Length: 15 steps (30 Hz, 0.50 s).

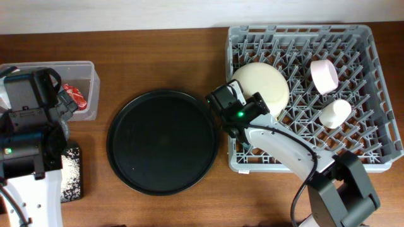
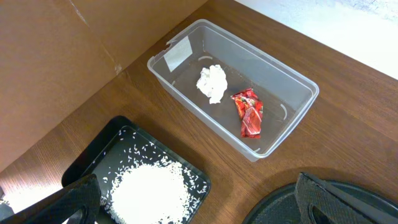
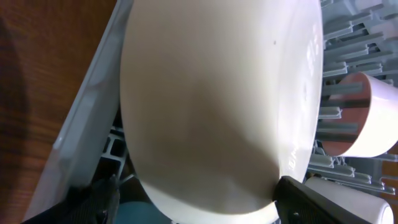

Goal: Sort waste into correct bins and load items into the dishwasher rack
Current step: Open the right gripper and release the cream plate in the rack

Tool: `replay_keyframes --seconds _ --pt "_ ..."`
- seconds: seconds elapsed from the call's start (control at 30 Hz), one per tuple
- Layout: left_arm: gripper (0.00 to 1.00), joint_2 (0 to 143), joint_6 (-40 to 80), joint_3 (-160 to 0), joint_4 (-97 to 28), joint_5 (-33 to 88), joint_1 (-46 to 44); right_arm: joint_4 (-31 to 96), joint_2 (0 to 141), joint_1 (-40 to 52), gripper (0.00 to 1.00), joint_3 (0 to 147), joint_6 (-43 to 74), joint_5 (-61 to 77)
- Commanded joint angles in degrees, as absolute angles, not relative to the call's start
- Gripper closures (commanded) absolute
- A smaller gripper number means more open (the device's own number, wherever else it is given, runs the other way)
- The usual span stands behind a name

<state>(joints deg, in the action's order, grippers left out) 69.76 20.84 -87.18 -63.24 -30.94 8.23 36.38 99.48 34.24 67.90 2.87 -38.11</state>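
The cream plate (image 1: 262, 82) lies tilted at the left side of the grey dishwasher rack (image 1: 379, 94) and fills the right wrist view (image 3: 211, 93). My right gripper (image 1: 252, 113) (image 3: 199, 202) is open, one finger on each side of the plate's lower edge. The pink bowl (image 1: 325, 75) and white cup (image 1: 334, 113) sit in the rack. Part of the blue cup (image 3: 134, 211) shows below the plate. The tissue (image 2: 212, 82) and red wrapper (image 2: 249, 112) lie in the clear tub (image 2: 298, 81). Rice (image 2: 149, 190) lies in the black bin (image 2: 106, 134). My left gripper (image 2: 202, 208) is open and empty above it. The fork is out of view.
A large round black tray (image 1: 163, 142) lies between the bins and the rack, its rim close to the rack's left wall. The clear tub (image 1: 88, 66) is at the far left edge with the black bin (image 1: 79, 151) in front of it, partly under my left arm.
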Motion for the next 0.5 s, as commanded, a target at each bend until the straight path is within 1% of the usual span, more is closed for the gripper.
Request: replay_keyframes --seconds 0.0,0.1,0.17,0.3,0.37,0.47 --pt "0.01 69.5 21.6 -87.6 -63.3 -31.7 8.3 35.4 100.9 34.5 0.15 67.0 3.9 -41.1" --pt "0.01 69.5 21.6 -87.6 -63.3 -31.8 8.3 35.0 100.9 34.5 0.16 67.1 3.9 -44.2" --pt "0.01 69.5 21.6 -87.6 -63.3 -31.7 8.3 35.0 100.1 34.5 0.22 67.1 4.0 -44.2" --pt "0.01 69.5 21.6 -87.6 -63.3 -31.7 8.3 33.8 94.1 34.4 0.24 67.2 4.8 -44.2" --pt "0.01 69.5 21.6 -87.6 -63.3 -31.8 8.3 33.6 91.6 34.4 0.28 67.2 4.8 -44.2" --pt "0.01 69.5 21.6 -87.6 -63.3 -31.7 8.3 33.6 91.4 34.4 0.28 67.2 4.8 -44.2"
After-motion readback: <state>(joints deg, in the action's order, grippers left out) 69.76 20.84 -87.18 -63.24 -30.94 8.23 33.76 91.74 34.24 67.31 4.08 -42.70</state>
